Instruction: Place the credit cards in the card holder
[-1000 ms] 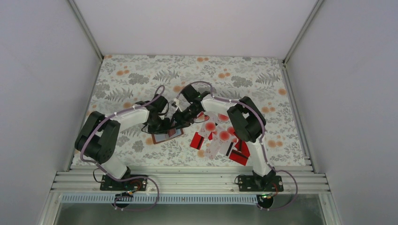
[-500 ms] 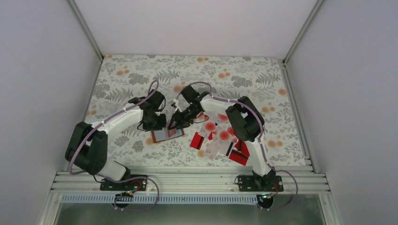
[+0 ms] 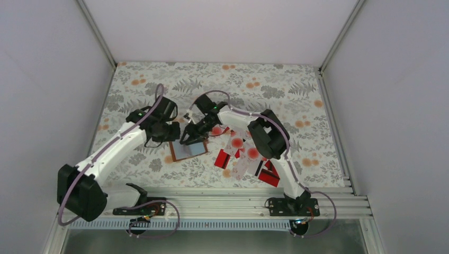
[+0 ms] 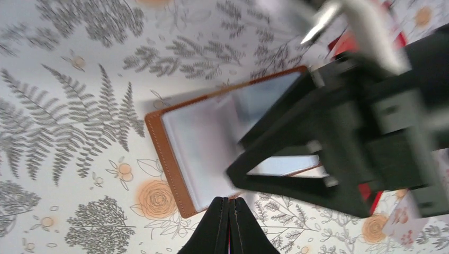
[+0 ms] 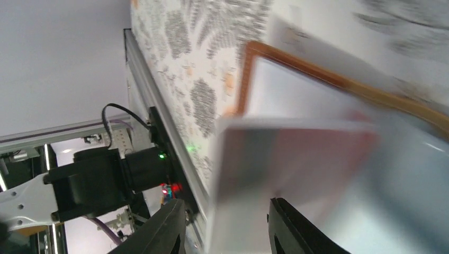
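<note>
The brown card holder [image 3: 188,151] lies open on the fern-print table [image 3: 265,79], pale blue-grey pockets up, left of scattered red and white credit cards [image 3: 246,156], while the right gripper [image 5: 225,206] is part open by a blurred white-and-reddish raised leaf of it and the left gripper [image 4: 229,203] hovers beside it, fingers pressed together.

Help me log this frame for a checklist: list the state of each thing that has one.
card holder: open, lying flat.
left end effector: shut.
right end effector: part open, empty.
reddish card: in the holder's raised leaf.
loose cards: scattered beside the holder.
</note>
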Available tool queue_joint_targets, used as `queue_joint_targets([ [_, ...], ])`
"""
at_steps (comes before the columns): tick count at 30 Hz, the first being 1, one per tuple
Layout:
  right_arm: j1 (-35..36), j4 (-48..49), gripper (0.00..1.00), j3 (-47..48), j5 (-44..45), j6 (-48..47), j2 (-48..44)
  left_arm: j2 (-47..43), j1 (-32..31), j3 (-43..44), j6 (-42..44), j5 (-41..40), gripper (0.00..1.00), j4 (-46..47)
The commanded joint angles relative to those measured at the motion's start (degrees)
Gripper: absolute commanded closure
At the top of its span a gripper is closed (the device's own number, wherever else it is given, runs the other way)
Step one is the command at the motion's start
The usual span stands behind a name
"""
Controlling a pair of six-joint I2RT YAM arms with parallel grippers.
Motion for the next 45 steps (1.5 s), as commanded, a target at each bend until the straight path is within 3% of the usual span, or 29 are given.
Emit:
queue_joint_targets([
  [1,5.12,-0.37,0.59,8.39,-2.94,3.44,3.07,-4.40,0.97,3.60,1.12,-3.13,0.97,-3.73],
  [6,7.58,2.81,0.59,18.57,-6.52,7.40,4.30,-8.38,1.79,7.61,2.64,-5.03,0.96,-6.32],
  [11,7.26,-1.66,0.56,32.79,-1.38,6.81,3.27,-12.17,2.10,14.05,3.96,-8.05,0.90,-7.93],
  [14,6.51,-4.94,0.54,33.18,4.80,5.19,-0.40,-13.25,2.13,17.03,4.57,-9.68,0.74,-8.21],
  [18,4.77,-8.16,0.53,25.47,15.95,2.82,-8.93,-14.07,2.23,18.37,6.17,-8.29,0.55,-6.85],
  [22,1.24,-9.51,0.52,12.01,26.44,3.09,-20.22,-14.31,2.18,16.94,8.75,-3.83,0.37,-3.93],
  [27,-7.10,-12.45,0.52,-3.09,34.35,5.40,-30.87,-12.12,2.14,13.36,9.32,1.37,0.28,-0.05],
  [33,-16.86,-11.87,0.51,-18.13,32.09,4.79,-40.21,-6.31,1.10,8.01,7.37,13.17,0.28,9.59],
  [37,-21.11,-9.86,0.48,-25.51,27.31,3.54,-42.89,1.07,-1.06,7.21,6.16,16.39,0.29,13.41],
  [45,-27.54,-3.16,0.46,-36.03,16.99,2.15,-44.02,16.05,-7.04,10.68,6.02,19.40,0.48,16.90],
])
